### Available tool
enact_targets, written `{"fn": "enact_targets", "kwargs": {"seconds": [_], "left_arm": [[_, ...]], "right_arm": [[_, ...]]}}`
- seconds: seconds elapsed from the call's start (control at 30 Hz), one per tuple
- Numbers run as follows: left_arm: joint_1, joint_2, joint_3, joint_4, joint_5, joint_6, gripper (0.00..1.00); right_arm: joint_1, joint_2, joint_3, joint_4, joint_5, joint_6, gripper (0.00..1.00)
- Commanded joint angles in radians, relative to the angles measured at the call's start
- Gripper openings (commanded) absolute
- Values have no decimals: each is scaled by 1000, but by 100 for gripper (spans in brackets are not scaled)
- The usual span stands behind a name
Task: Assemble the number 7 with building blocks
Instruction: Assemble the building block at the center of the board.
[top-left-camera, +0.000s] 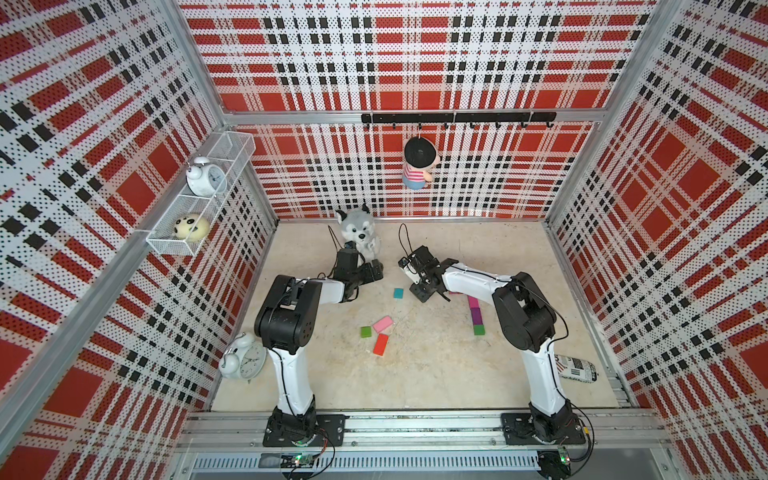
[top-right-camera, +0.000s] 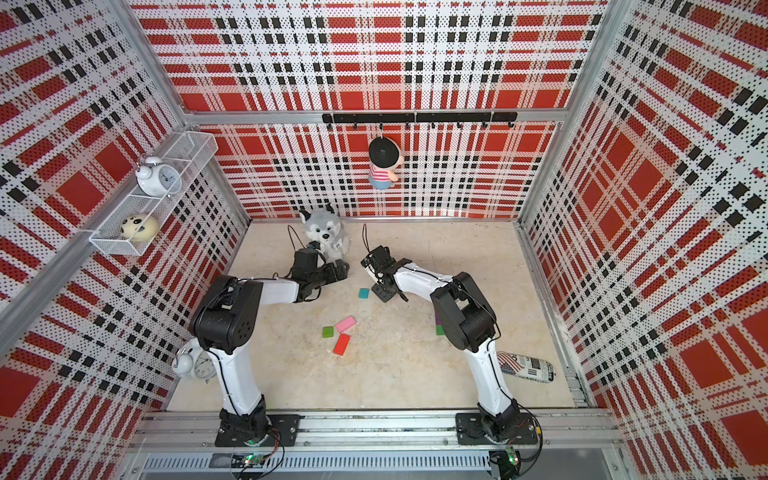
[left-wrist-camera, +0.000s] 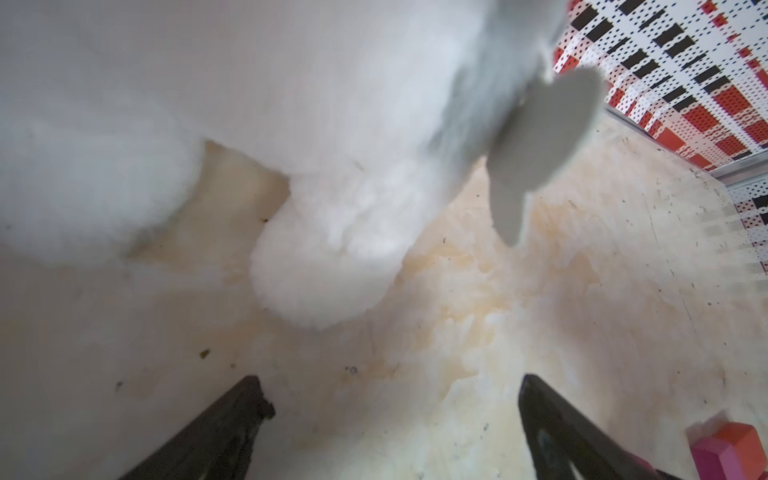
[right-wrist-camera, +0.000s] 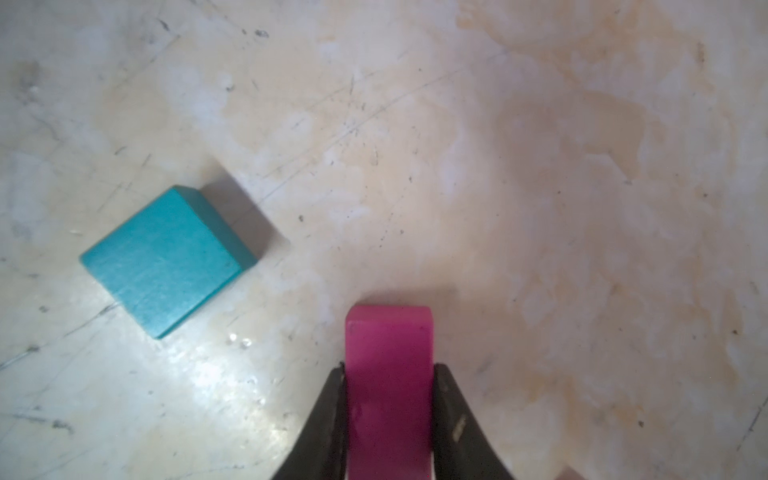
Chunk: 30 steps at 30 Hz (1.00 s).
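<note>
Right claw (right-wrist-camera: 388, 370): closed on a magenta block (right-wrist-camera: 388, 336), gripping its two long sides. One end sticks out past the fingertips.
Magenta block: low over the table (top-left-camera: 457, 374), just 12 o'clock of the centre. Whether it touches the table cannot be told.
Teal block (top-left-camera: 399, 293): flat on the table at 9 o'clock of the right claw, near it but apart.
Left claw (left-wrist-camera: 392, 395): jaws spread wide, with bare table between them. It is at 10 o'clock of the centre, just beside the dog's paws.
Dog (top-left-camera: 357, 230): upright at 11 o'clock, close to the back edge.
Loose blocks: a cluster at 7 o'clock of the centre. The pink block (top-left-camera: 383, 323) is at 1 o'clock of the green square (top-left-camera: 366, 331), nearly touching it. The red block (top-left-camera: 380, 344) is at 6 o'clock of the pink block.
Stem (top-left-camera: 475, 316): at 3 o'clock of the centre, blocks from pink to purple laid end to end from 12 to 6. The green end block (top-left-camera: 478, 330) closes the 6 o'clock end.
Top bar: under the right arm, so its layout cannot be told.
</note>
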Motion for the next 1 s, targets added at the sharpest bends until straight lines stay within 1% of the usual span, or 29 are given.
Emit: {"fn": "enact_targets", "kwargs": {"seconds": [0.0,0.03,0.27,0.37,0.47,0.53,0.63,0.67,0.7,0.8,0.87,0.97], "left_arm": [[-6,-23,-31,-29,35,10,98],[-36,-26,-32,-34,36,12,98],[-37,-50,-59,-57,59,22,98],[-40,-63,-79,-58,58,12,98],[-41,-75,-105,-52,46,3,98],[-41,-75,-109,-52,49,-1,98],[-43,-69,-105,-52,62,-4,98],[-43,-67,-105,-52,62,-3,98],[-43,-66,-100,-54,62,0,98],[-44,-60,-85,-64,65,9,98],[-43,-56,-75,-69,70,14,98],[-43,-59,-72,-73,75,20,98]], "right_arm": [[6,15,-18,-14,-82,-76,9],[8,8,-25,-14,-95,-87,9],[12,-23,-74,-30,-150,-145,10],[19,-28,-78,-38,-142,-155,12],[20,-43,-98,-10,-137,-159,21],[20,-46,-103,8,-142,-156,29],[20,-63,-114,19,-137,-142,44],[20,-77,-123,24,-130,-135,52],[20,-98,-134,36,-123,-125,57],[16,-169,-194,100,-110,-103,65],[6,-210,-222,148,-101,-83,74],[-15,-241,-227,163,-122,-76,73]]}}
